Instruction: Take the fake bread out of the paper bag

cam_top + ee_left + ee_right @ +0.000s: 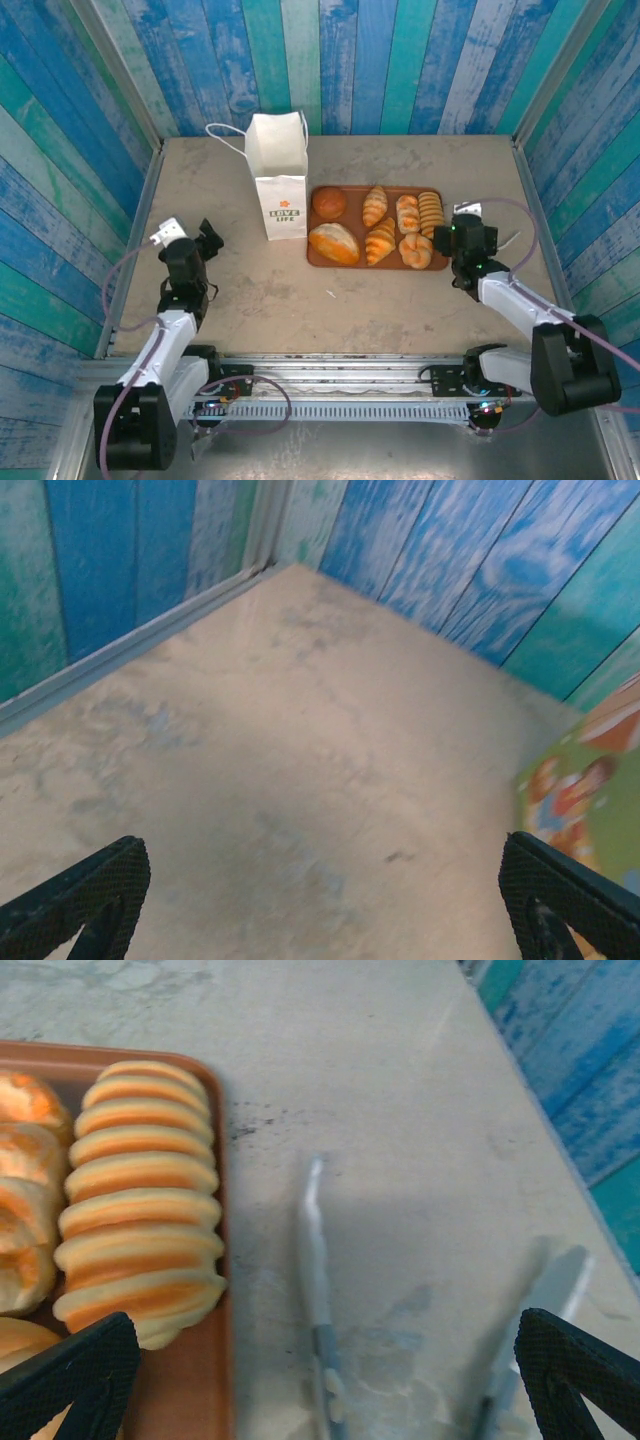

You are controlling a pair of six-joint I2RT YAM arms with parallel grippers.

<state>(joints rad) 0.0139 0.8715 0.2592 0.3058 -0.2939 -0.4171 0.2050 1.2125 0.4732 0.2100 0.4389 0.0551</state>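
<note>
Fingers on both my grippers stand wide apart, holding nothing: from above, my left gripper [211, 239] sits left of the upright paper bag [278, 175], nearer it than my right gripper [462, 228], which hangs by the right end of the brown tray [360, 264] where seven pieces of fake bread [335, 243] lie. Through my left wrist, bare table [300, 730] lies ahead and the bag's printed side is off to the right, nothing between. Through my right wrist, a ridged roll [140, 1200] sits left on the tray, pale tongs [318, 1290] ahead; whether bread is inside the bag I cannot tell.
</note>
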